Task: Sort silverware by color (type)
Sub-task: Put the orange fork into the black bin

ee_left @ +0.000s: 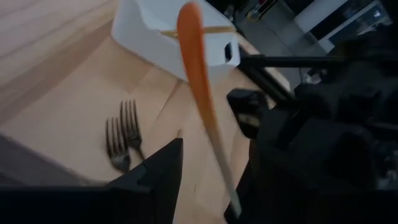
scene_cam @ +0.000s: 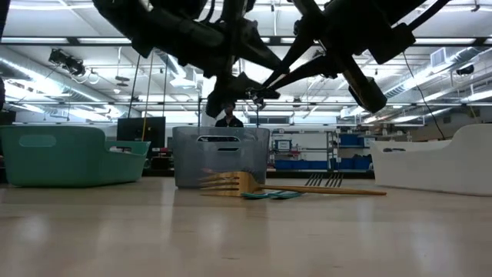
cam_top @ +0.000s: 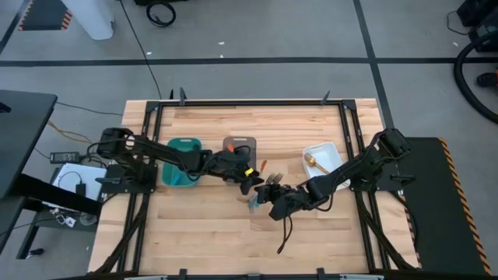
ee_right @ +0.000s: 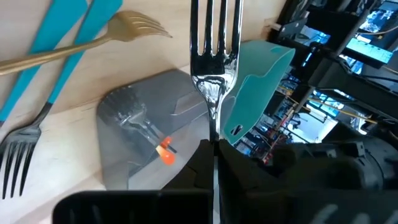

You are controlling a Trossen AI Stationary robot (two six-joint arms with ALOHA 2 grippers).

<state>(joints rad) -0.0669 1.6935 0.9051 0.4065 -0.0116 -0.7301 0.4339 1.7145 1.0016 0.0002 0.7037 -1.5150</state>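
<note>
My left gripper [cam_top: 250, 179] is at the table's middle, part open around an orange-handled utensil [ee_left: 198, 74]. My right gripper [cam_top: 274, 205] is just to its right and nearer, shut on the same utensil, a silver fork [ee_right: 214, 37]. A gold fork [ee_right: 127, 26], blue handles [ee_right: 68, 37] and another fork's tines [ee_right: 15, 162] lie flat on the wood beside them. In the low view the gold fork [scene_cam: 254, 185] lies across the blue handles [scene_cam: 273, 195]. An orange-handled fork [ee_right: 158, 146] lies inside the grey tray [cam_top: 240, 146]. My left gripper is part open around the orange utensil at the narrow end of its handle [ee_left: 229, 186]. The wide orange end sticks out ahead of the fingers, clear of the table. My right gripper pinches the silver fork by its shaft just below the tines [ee_right: 214, 127], along the fork. The tines point away from the gripper toward the near edge. The orange handle shows beyond the gripper. I cannot tell whether the tines touch the table.
A teal tray [cam_top: 184, 162] stands left of the grey tray. A white tray [cam_top: 323, 159] on the right holds a gold utensil [cam_top: 313, 160]. The two arms almost meet at the middle. Bare wood lies along the near edge.
</note>
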